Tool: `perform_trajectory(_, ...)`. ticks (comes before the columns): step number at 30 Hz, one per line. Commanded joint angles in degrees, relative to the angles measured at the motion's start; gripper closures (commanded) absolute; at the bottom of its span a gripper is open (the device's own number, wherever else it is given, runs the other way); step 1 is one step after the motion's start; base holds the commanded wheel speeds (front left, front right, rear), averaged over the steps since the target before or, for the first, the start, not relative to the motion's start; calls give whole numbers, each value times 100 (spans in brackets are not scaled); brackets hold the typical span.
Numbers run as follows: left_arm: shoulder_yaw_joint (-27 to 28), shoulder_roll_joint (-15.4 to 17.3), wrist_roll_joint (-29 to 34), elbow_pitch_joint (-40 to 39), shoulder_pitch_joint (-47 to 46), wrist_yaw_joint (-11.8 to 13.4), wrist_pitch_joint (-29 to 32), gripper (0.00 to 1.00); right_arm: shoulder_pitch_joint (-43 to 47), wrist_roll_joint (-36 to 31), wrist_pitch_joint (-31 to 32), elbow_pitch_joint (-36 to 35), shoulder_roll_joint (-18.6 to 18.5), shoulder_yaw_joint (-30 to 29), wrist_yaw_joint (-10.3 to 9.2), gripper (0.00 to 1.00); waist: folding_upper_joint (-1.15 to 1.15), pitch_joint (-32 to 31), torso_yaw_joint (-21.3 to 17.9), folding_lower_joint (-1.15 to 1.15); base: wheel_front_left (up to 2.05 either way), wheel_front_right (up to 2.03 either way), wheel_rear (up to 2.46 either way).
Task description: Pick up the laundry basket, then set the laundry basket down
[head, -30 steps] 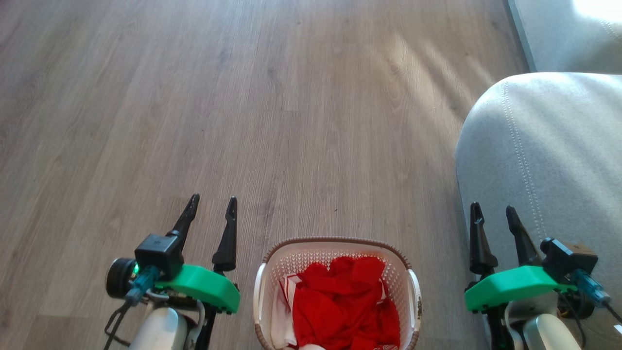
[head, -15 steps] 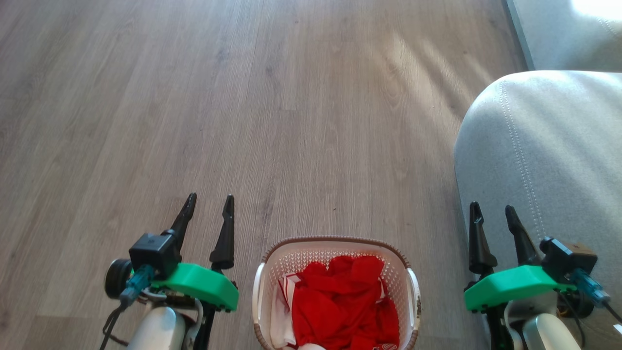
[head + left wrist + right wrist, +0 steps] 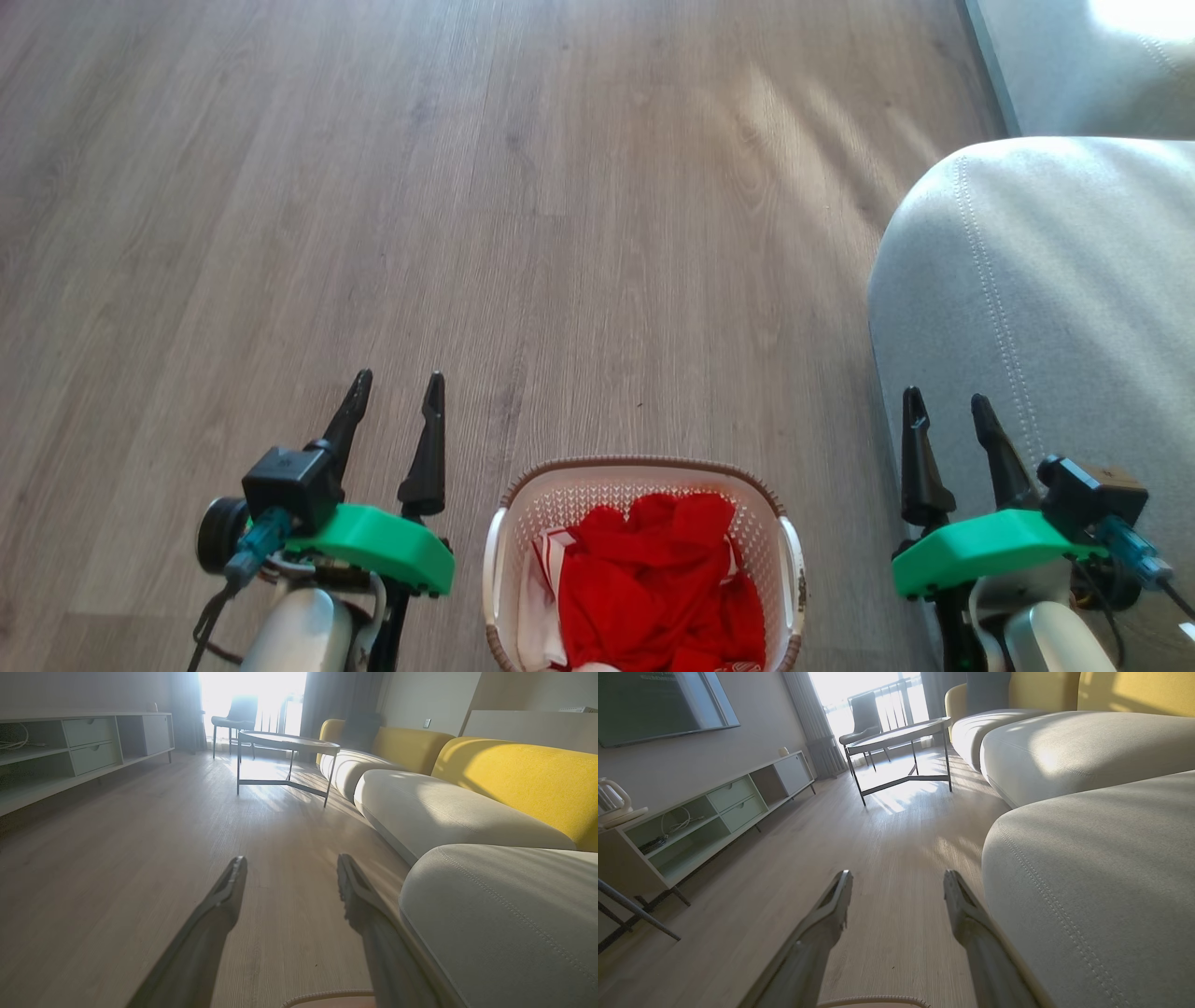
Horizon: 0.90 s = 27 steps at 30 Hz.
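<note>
The laundry basket [image 3: 644, 478] stands on the wooden floor at the bottom middle of the head view, cream-white with a brown rim and white side handles, red-and-white clothes [image 3: 653, 588] heaped inside. My left gripper [image 3: 396, 392] hovers to its left, open and empty, fingers pointing away from me. My right gripper [image 3: 943, 407] hovers to its right, also open and empty, just beside the grey sofa cushion [image 3: 1055, 289]. A sliver of the basket's rim [image 3: 327, 995] shows at the bottom of the left wrist view, and the rim [image 3: 873, 1001] also edges the right wrist view.
A grey-and-yellow sofa [image 3: 467, 812] runs along the right side. A round coffee table [image 3: 289, 742] and a chair [image 3: 233, 714] stand farther ahead by the bright window. A low media cabinet [image 3: 714, 812] lines the left wall. Bare wooden floor [image 3: 467, 233] stretches ahead.
The left gripper has drifted slightly left and up in the head view. The whole picture has shifted a little, so the camera moved. The right gripper and basket stay put.
</note>
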Motion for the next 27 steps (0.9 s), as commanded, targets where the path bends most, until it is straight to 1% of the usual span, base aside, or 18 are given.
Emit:
perform_trajectory(1,226,-10,-33,-184,-225,-1,-30,0,-267,-12,-70,-167,-8,114,39,0,0,-11,-5,0,0,0,0)
perform_trajectory(11,228,-10,-77,-169,-240,-19,-30,0,-280,-20,-70,-120,-8,138,39,0,0,-20,-10,0,0,0,0)
perform_trajectory(12,32,-1,-42,9,1,-6,0,100,-1,2,0,41,0,7,0,100,0,-21,-12,0,0,0,0)
perform_trajectory(17,1,3,-81,425,267,-3,8,100,183,35,22,478,14,57,0,100,0,-21,-16,0,0,0,0)
perform_trajectory(27,127,27,-728,409,236,-33,151,100,128,619,160,482,-14,-5,3,100,0,-10,-67,0,0,0,0)
